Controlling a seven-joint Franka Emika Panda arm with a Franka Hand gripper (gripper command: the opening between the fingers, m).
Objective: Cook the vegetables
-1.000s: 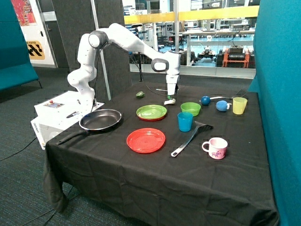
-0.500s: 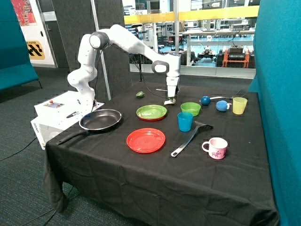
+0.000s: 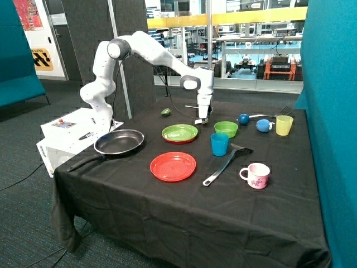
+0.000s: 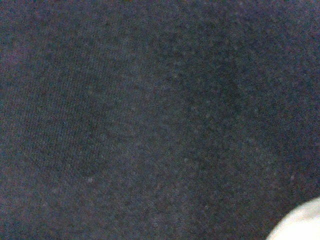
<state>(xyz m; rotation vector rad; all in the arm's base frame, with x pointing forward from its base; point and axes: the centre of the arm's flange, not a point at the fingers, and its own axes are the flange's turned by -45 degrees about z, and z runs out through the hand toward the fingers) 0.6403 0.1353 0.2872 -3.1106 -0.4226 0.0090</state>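
My gripper (image 3: 199, 119) hangs low over the black cloth between the green plate (image 3: 179, 133) and the green bowl (image 3: 226, 128). The whitish cream vegetable (image 3: 198, 121) lies right at its tip. In the wrist view the same cream vegetable (image 4: 300, 225) shows only as a pale corner against the cloth, very close to the camera. The dark green vegetable (image 3: 165, 111) rests on the cloth behind the green plate, apart from the gripper. A black frying pan (image 3: 119, 142) sits near the table's edge by the robot base, with nothing in it.
Near the front lie a red plate (image 3: 173, 166), a blue cup (image 3: 219, 144), a black spatula (image 3: 226, 163) and a pink mug (image 3: 256, 175). Two blue balls (image 3: 244, 119), a yellow cup (image 3: 284, 125) and a fork (image 3: 270, 114) sit at the far corner.
The gripper has come down toward the table, onto the spot where the cream vegetable lies. Nothing else on the table has moved.
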